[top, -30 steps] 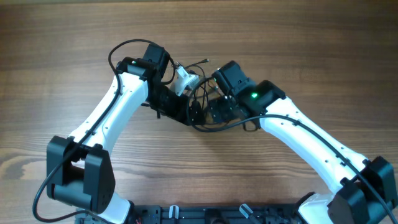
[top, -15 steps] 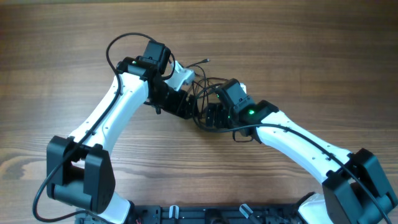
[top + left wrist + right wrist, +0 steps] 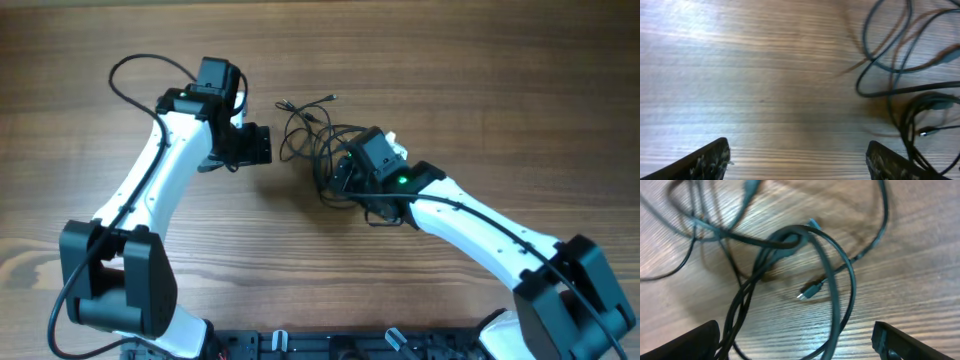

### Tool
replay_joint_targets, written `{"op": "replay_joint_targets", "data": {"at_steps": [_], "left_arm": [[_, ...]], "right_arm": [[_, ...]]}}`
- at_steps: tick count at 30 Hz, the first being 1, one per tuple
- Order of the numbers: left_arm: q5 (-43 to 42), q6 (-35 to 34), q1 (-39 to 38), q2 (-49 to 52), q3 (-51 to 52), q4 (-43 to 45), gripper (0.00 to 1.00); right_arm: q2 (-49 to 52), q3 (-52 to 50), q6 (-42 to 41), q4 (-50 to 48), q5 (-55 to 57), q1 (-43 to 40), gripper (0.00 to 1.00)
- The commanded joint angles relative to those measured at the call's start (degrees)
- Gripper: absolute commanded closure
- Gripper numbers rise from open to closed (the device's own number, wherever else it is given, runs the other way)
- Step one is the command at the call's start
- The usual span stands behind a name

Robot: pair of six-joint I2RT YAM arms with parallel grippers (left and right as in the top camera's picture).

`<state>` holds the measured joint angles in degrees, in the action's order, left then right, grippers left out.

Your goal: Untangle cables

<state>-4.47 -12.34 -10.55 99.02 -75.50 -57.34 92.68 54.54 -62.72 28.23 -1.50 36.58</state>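
Right end effector (image 3: pixel 796 330): fingers spread wide, clamping nothing. The thin dark flexible cables (image 3: pixel 790 240) lie just ahead of it on the brown wood-grain tabletop (image 3: pixel 920 255). One loop runs down into the gap between the fingers; I cannot tell whether it touches them. A small silvery plug tip (image 3: pixel 807 292) sits ahead of the gap, inside that loop. Further ahead the strands cross in a knot.

Left end effector (image 3: pixel 797 150): fingers wide apart, empty, over bare wood. The cables lie ahead, offset towards the finger at the wrist view's right, apart from both fingers.
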Motion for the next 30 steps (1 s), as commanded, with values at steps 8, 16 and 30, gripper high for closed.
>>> {"op": "replay_joint_targets", "data": {"at_steps": [8, 16, 30], "left_arm": [[0.5, -1.4, 0.3, 0.2, -0.2, -4.8, 0.11], [-1.1, -1.4, 0.3, 0.2, -0.2, -7.0, 0.11], [-17.2, -1.4, 0.3, 0.2, -0.2, -9.3, 0.1]], "right_arm": [[9.6, -0.7, -19.7, 1.9, -2.5, 0.2, 0.93], [4.3, 8.2, 28.6, 5.1, -2.4, -2.1, 0.96], [-15.3, 40.4, 53.5, 26.6, 5.7, -2.5, 0.96]]}}
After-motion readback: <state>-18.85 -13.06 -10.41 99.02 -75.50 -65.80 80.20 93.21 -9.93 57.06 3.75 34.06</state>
